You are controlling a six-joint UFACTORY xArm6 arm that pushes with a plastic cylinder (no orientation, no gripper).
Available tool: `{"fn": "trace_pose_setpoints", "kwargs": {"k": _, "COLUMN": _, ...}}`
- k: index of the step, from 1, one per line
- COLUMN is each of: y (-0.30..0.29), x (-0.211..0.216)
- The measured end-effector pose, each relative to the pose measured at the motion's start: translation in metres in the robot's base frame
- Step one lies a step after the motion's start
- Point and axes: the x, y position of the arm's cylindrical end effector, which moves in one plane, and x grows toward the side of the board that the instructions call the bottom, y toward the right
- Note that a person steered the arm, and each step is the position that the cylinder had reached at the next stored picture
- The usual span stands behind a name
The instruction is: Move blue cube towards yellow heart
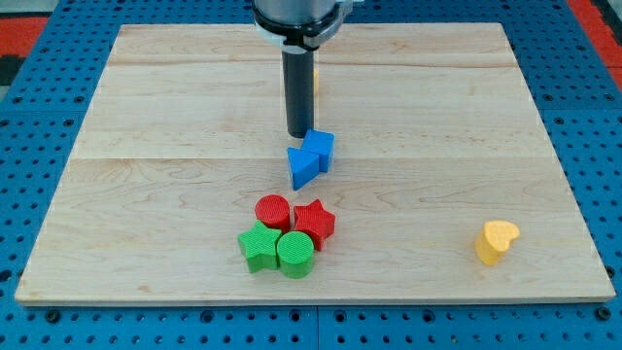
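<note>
The blue cube (321,148) sits near the board's middle, touching a blue triangular block (302,168) at its lower left. The yellow heart (496,240) lies far off at the view's lower right. My tip (297,134) is at the end of the dark rod, just to the upper left of the blue cube, close to or touching it.
A cluster lies below the blue blocks: a red cylinder (273,211), a red star (314,223), a green star (258,247) and a green cylinder (295,254). A yellow block (316,82) peeks out behind the rod. The wooden board (146,146) rests on a blue pegboard.
</note>
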Motion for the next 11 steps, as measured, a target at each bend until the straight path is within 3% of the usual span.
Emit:
{"fn": "trace_pose_setpoints", "kwargs": {"k": 2, "y": -0.022, "x": 0.022}}
{"fn": "trace_pose_setpoints", "kwargs": {"k": 4, "y": 0.044, "x": 0.044}}
{"fn": "trace_pose_setpoints", "kwargs": {"k": 6, "y": 0.064, "x": 0.023}}
{"fn": "trace_pose_setpoints", "kwargs": {"k": 9, "y": 0.136, "x": 0.06}}
{"fn": "trace_pose_setpoints", "kwargs": {"k": 11, "y": 0.116, "x": 0.076}}
